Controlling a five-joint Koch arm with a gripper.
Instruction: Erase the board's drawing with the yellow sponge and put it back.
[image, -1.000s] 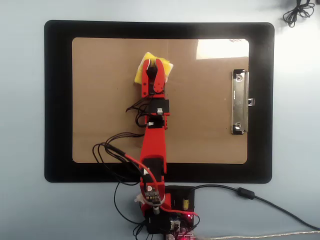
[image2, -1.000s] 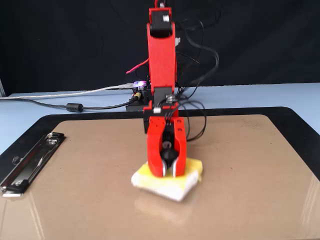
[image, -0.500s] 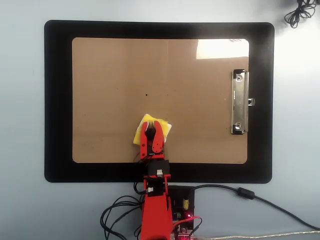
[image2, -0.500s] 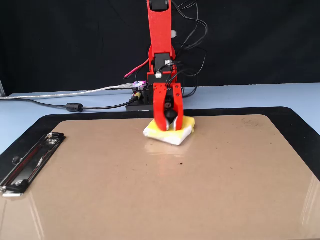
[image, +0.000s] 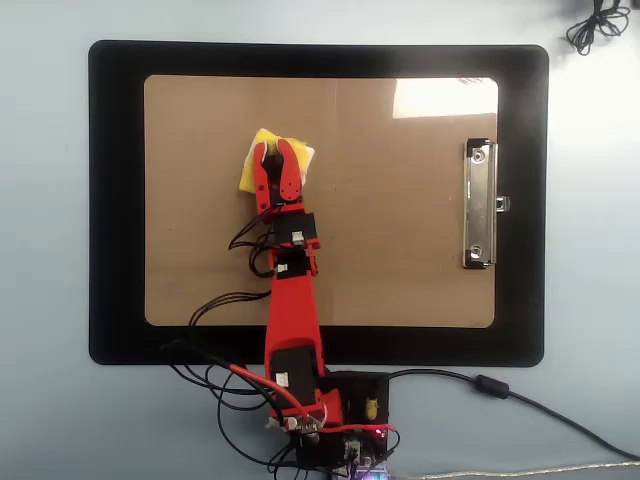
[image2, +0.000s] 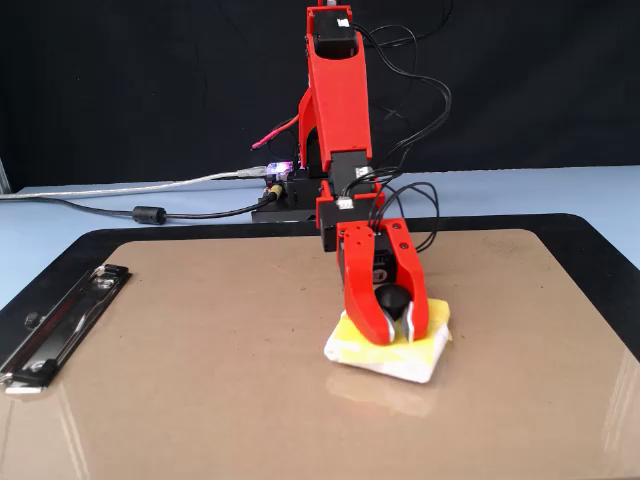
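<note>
The tan board (image: 400, 260) (image2: 200, 350) lies on a black mat (image: 115, 200). No drawing shows on its bare surface, and the arm hides part of it. The yellow sponge (image: 246, 177) (image2: 388, 358) rests flat on the board, left of centre in the overhead view and right of centre in the fixed view. My red gripper (image: 272, 150) (image2: 393, 328) stands over the sponge, shut on the black knob on its top.
The silver clip (image: 480, 205) (image2: 60, 325) sits on the board's right short edge in the overhead view. The arm's base with its electronics (image: 340, 420) stands below the mat. Cables (image: 560, 420) trail right, and a coiled black cord (image: 597, 22) lies at the top right.
The gripper has pushed the sponge from the board's edge near the base out toward the far side and to the left in the overhead view. One second ago it was further right.
</note>
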